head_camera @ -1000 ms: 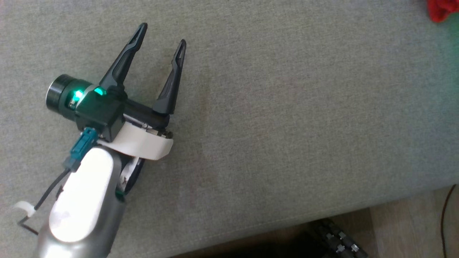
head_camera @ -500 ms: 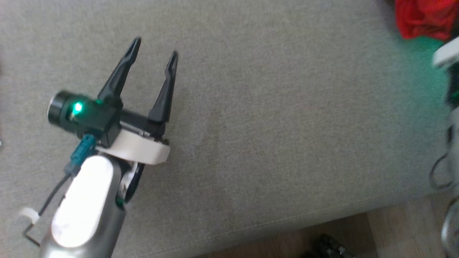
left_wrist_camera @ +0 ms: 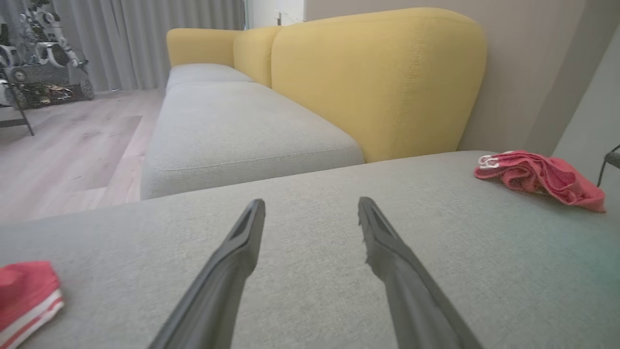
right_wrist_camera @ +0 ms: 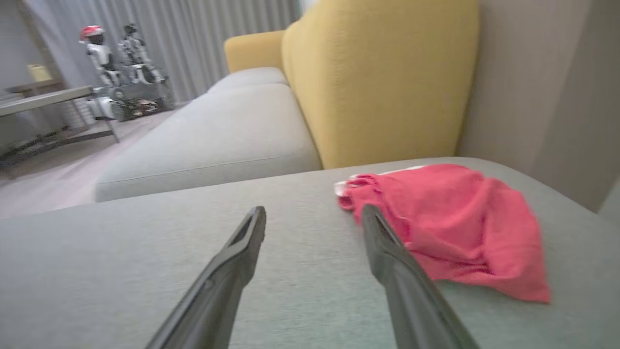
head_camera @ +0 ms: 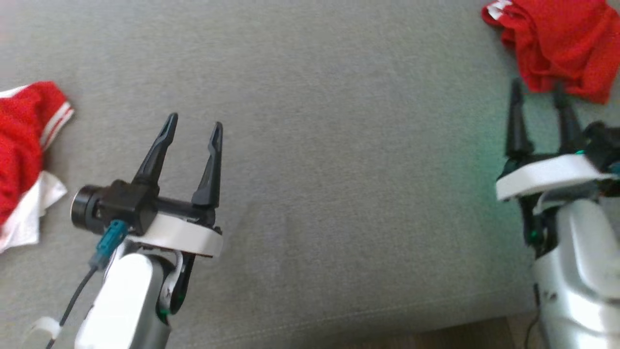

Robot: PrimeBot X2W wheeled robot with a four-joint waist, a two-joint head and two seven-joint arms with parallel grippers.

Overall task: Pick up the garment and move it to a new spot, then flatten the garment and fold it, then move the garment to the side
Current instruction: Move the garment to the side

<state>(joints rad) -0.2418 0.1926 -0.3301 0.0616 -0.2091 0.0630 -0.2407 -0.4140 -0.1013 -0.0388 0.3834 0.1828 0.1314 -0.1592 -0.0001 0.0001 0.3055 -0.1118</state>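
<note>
1. Grey cloth covers the big sofa seat (head_camera: 339,145) under both arms. I count three grey seats in the left wrist view: this big one, and two far seats (left_wrist_camera: 242,131) in a row behind it.
2. Yellow back cushions (left_wrist_camera: 378,77) stand behind the seats. I count three yellow humps in the left wrist view.
3. One wooden floor (left_wrist_camera: 63,145) shows beside the sofa. Grey curtains (left_wrist_camera: 145,39) hang at its far end.
4. Two red clothes lie on the big seat, well apart. The red garment (head_camera: 562,43) is crumpled in a heap at the far right corner. The second red garment (head_camera: 22,135) has white stripes and a white bit, and it lies at the left edge.
5. Two grippers are over the seat, one on each side.
6. The left gripper (head_camera: 195,121) has its two dark fingers spread wide, with nothing between them. It is over bare grey cloth, between the two clothes.
7. The right gripper (head_camera: 536,87) has its two dark fingers spread wide too, and it holds nothing. Its tips point at the near edge of the red garment, just beside it. I cannot tell if they touch it.
8. That makes four dark fingers in all, two on each gripper.
</note>
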